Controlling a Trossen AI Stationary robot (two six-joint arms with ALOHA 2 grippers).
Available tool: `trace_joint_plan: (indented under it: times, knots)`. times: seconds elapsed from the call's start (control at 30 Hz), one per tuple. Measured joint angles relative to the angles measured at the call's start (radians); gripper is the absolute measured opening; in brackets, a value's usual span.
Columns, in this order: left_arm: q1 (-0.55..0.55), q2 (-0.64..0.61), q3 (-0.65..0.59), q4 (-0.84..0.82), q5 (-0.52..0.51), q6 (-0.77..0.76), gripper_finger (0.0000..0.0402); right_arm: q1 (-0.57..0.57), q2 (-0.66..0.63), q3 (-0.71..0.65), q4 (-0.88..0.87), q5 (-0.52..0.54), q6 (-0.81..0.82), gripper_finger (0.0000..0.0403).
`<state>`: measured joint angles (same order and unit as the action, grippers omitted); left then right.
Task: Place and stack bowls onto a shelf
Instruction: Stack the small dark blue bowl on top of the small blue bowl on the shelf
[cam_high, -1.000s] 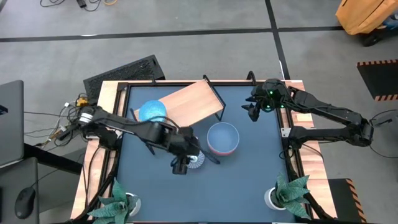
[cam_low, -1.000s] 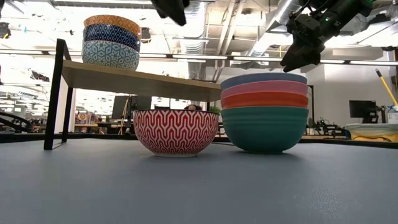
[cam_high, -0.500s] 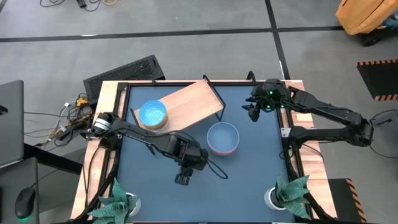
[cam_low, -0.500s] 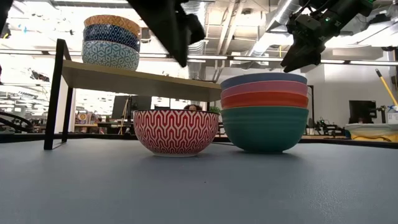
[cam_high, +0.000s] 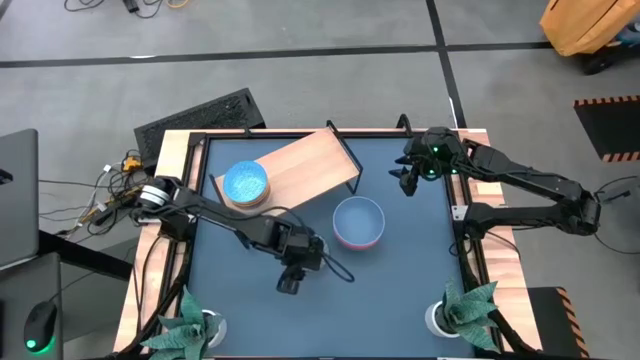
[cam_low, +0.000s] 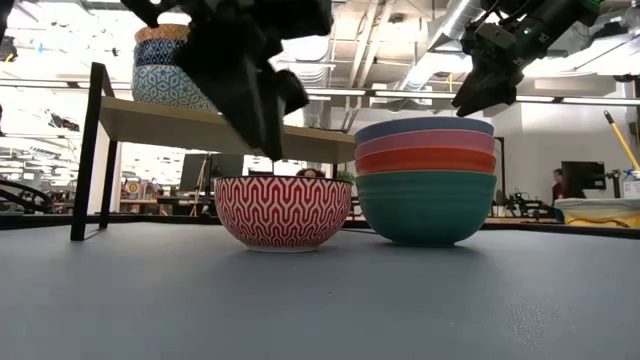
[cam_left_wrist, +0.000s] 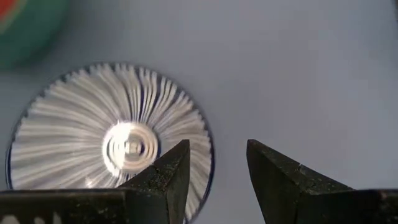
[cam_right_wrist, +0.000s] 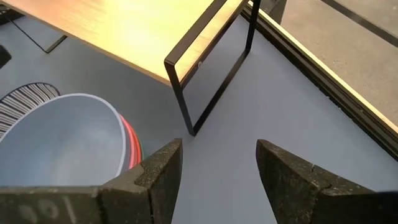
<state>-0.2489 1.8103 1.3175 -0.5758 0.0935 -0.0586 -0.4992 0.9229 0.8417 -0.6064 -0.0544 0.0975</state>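
Observation:
A bowl with a red-and-white lattice outside (cam_low: 283, 212) and blue-and-white radial stripes inside (cam_left_wrist: 106, 146) sits on its base on the blue table. My left gripper (cam_left_wrist: 217, 155) hangs open just above it (cam_low: 268, 140), one finger over the rim and one beyond it, touching nothing. In the high view the arm (cam_high: 288, 280) hides this bowl. To its right stands a stack of bowls (cam_low: 425, 180), light blue on top (cam_high: 358, 222). Three patterned bowls (cam_high: 245, 184) are stacked on the wooden shelf (cam_high: 300, 160). My right gripper (cam_right_wrist: 217, 149) waits open, high by the shelf's right end (cam_high: 408, 178).
The shelf's black legs (cam_right_wrist: 186, 106) stand near the table's far edge, and its board has bare room to the right of the stacked bowls. Two potted plants (cam_high: 190, 325) (cam_high: 465, 310) stand at the near corners. A raised black frame (cam_high: 470, 230) runs around the table.
My left gripper has come down from high above the table, with a small shift toward the near edge, and now hangs close over the lattice bowl, covering it in the high view. The bowls and the right arm have kept still.

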Motion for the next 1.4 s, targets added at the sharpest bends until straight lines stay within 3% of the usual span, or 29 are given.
trace_joint_plan:
  times: [0.63,0.93,1.03,1.2,1.4]
  knots:
    - [-0.002,0.000,-0.140,0.130,-0.083,0.013,0.0134,0.000,0.000,0.000,-0.021,0.000,0.007,0.0230]
    - [-0.003,0.025,-0.140,0.124,-0.031,-0.011,0.0037,-0.001,0.000,0.000,-0.021,0.001,0.008,0.0230]
    - [-0.003,0.023,-0.120,0.125,-0.029,-0.052,0.0010,-0.001,0.000,0.000,-0.021,0.001,0.010,0.0230]
    - [-0.021,0.024,-0.050,0.080,0.005,-0.063,0.0004,-0.001,0.000,0.000,-0.017,0.001,0.010,0.0230]
    - [-0.033,0.024,0.062,-0.096,0.005,-0.089,0.0003,-0.001,0.000,0.000,-0.003,0.001,0.007,0.0230]
